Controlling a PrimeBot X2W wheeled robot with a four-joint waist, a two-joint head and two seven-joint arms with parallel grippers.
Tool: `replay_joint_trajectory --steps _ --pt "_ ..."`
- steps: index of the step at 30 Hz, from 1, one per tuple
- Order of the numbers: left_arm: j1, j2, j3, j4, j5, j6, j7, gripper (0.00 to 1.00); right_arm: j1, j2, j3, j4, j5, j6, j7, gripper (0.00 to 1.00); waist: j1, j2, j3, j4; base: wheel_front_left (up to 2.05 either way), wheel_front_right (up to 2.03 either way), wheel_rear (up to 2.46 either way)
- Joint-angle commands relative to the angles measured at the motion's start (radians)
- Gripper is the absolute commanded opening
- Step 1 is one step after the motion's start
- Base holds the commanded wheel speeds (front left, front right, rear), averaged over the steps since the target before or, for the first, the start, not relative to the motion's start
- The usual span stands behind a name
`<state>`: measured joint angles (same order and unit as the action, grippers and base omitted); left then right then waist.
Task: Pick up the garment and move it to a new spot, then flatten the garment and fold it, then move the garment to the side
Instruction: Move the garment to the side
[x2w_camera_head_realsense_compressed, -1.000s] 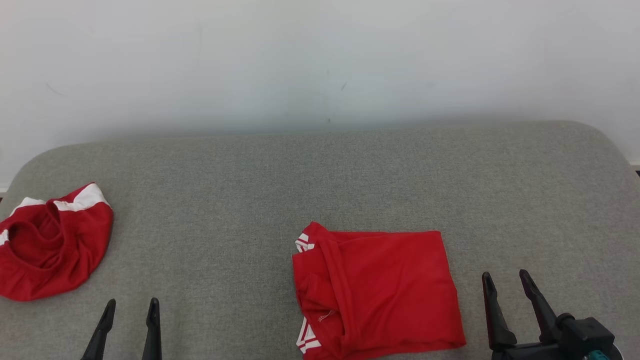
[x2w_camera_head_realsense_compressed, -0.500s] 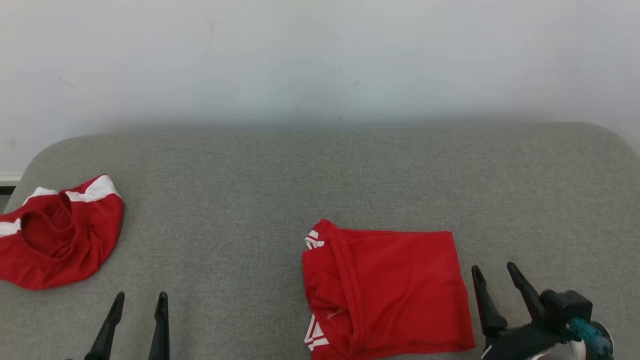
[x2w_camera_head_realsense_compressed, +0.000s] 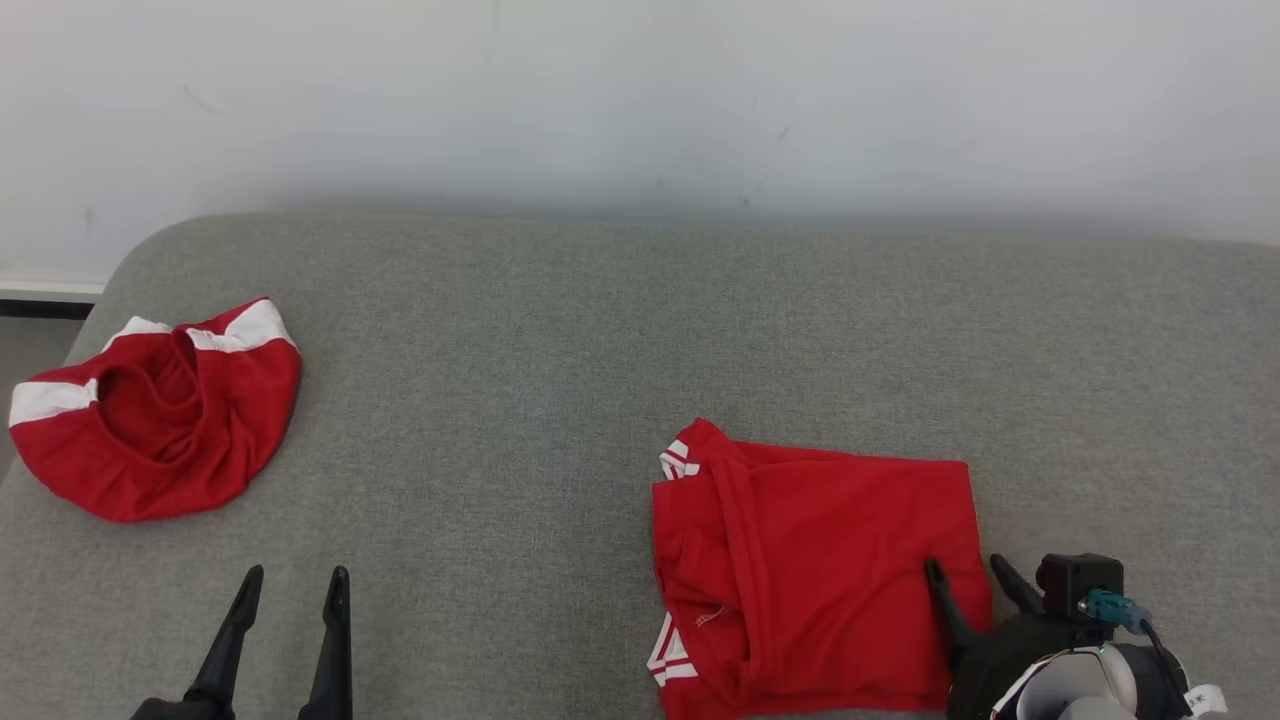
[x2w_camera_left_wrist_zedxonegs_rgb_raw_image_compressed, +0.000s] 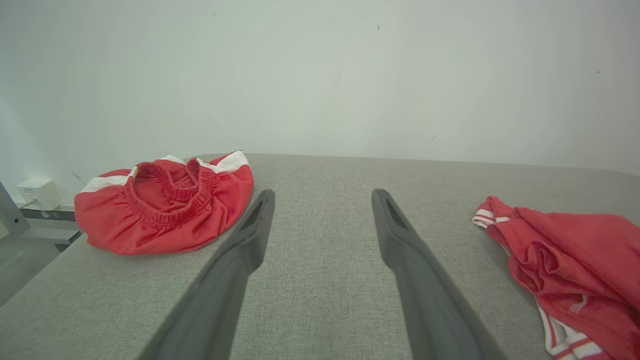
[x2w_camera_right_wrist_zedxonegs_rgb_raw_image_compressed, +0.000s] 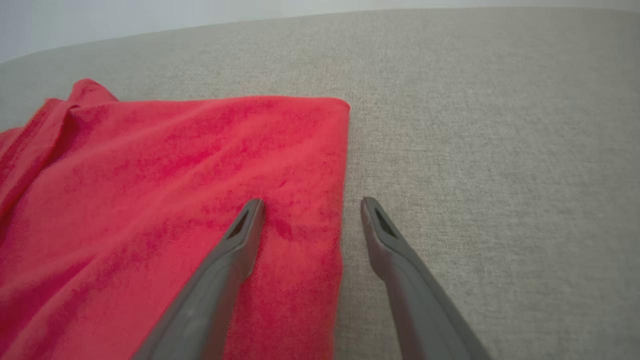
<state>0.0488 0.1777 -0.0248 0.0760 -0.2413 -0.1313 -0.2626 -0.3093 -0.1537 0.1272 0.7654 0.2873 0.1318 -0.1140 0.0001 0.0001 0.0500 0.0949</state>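
Observation:
A folded red garment (x2w_camera_head_realsense_compressed: 810, 570) with white-striped trim lies on the grey padded table (x2w_camera_head_realsense_compressed: 600, 340), right of centre; it also shows as the red garment (x2w_camera_right_wrist_zedxonegs_rgb_raw_image_compressed: 165, 210) and the red garment (x2w_camera_left_wrist_zedxonegs_rgb_raw_image_compressed: 575, 260). My right gripper (x2w_camera_head_realsense_compressed: 965, 575) is open and straddles its right edge, one finger over the cloth and one over the table, as the right gripper (x2w_camera_right_wrist_zedxonegs_rgb_raw_image_compressed: 310, 202) shows close up. My left gripper (x2w_camera_head_realsense_compressed: 292, 580) stands open over bare table at the lower left, seen again as the left gripper (x2w_camera_left_wrist_zedxonegs_rgb_raw_image_compressed: 322, 192), with nothing between its fingers.
A second red garment (x2w_camera_head_realsense_compressed: 160, 410) with white bands and an elastic waistband lies bunched at the table's left end, also visible as the bunched garment (x2w_camera_left_wrist_zedxonegs_rgb_raw_image_compressed: 165, 202). A white wall (x2w_camera_head_realsense_compressed: 640, 100) rises behind the table. A small white box (x2w_camera_left_wrist_zedxonegs_rgb_raw_image_compressed: 37, 192) sits past the left edge.
The head camera has shifted, sliding the scene rightward. My right gripper has moved left onto the folded garment's right edge. The left gripper has stayed in place.

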Motion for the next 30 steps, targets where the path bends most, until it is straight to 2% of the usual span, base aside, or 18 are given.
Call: replay_joint_trajectory --steps 1,7,8,9,13,22,30 --pt "-0.011 -0.002 0.001 0.001 -0.003 0.002 -0.003 1.0 -0.013 0.005 0.005 0.021 0.002 -0.003 0.002 1.0 -0.0001 -0.0001 0.007 0.007 0.0 0.0 0.0" --pt "-0.018 -0.01 0.004 0.005 -0.001 0.001 -0.003 1.0 -0.045 0.024 0.036 0.161 0.02 -0.003 0.017 1.0 -0.0001 -0.0001 0.016 0.01 0.0 0.0 0.0" --pt "-0.019 -0.011 0.005 0.006 -0.001 0.002 -0.003 1.0 -0.05 0.025 0.043 0.176 0.022 -0.003 0.017 0.34 -0.0001 -0.0001 0.017 0.009 0.0 0.0 0.0" --pt "-0.021 -0.011 0.005 0.006 0.0 0.002 -0.003 1.0 -0.057 0.026 0.048 0.186 0.029 -0.003 0.009 0.0 -0.0001 -0.0001 0.018 0.009 0.0 0.0 0.0" --pt "-0.029 -0.017 0.012 0.004 0.002 0.001 -0.003 1.0 -0.096 0.018 0.065 0.211 0.051 -0.003 -0.008 0.0 -0.0001 -0.0001 0.03 0.001 0.0 0.0 0.0" --pt "-0.079 -0.021 0.01 -0.008 0.003 0.001 -0.003 1.0 -0.264 -0.055 0.132 0.194 0.057 -0.003 -0.025 0.0 -0.0001 -0.0001 0.113 -0.023 0.0 0.0 0.0" --pt "-0.166 -0.027 -0.002 -0.033 0.011 0.001 -0.003 1.0 -0.466 -0.2 0.2 0.131 0.066 -0.003 0.004 0.0 -0.0001 -0.0001 0.276 -0.071 0.0 0.0 0.0"
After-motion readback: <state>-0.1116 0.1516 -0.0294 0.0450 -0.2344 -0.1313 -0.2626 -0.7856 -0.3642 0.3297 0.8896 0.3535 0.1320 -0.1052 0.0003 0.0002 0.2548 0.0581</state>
